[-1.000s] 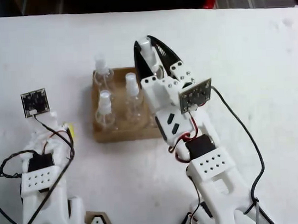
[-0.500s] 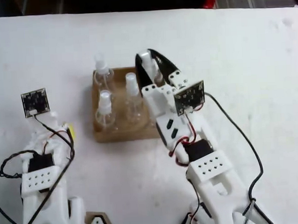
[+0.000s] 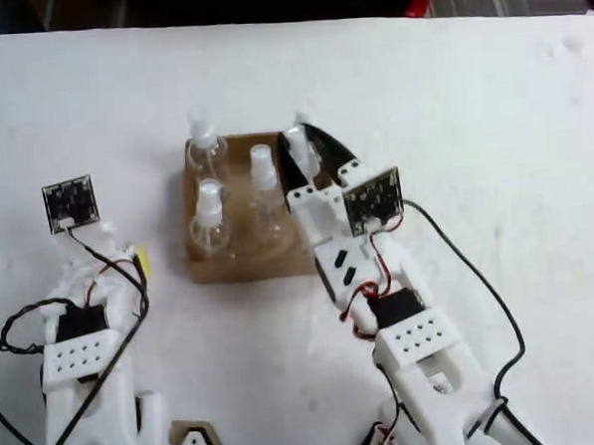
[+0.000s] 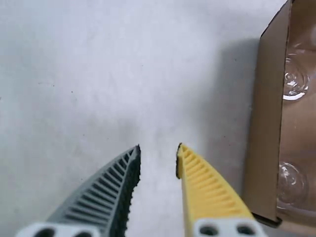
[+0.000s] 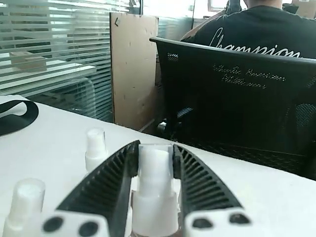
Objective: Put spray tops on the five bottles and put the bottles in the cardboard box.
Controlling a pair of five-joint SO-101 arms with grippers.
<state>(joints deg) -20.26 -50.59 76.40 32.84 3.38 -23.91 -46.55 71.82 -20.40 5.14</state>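
Right gripper (image 5: 154, 146) fingers clamp bottle (image 3: 295, 141) at its spray-top neck, at cardboard box (image 3: 242, 266) 3 o'clock edge. Likely light, slick, thin plastic; grip neck. Left gripper (image 4: 158, 148) fingers narrow, empty, 9 o'clock of box.

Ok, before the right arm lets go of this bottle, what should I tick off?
1. Grip: right gripper shut on the held bottle at its spray top: ok.
2. The held bottle is upright: ok.
3. The held bottle is over the cardboard box, at a free corner: ok.
4. Its base is down on the box floor: cannot tell.
5. The four bottles in the box are standing with tops on: ok.
6. The left gripper is open over the table, apart from the box: ok.
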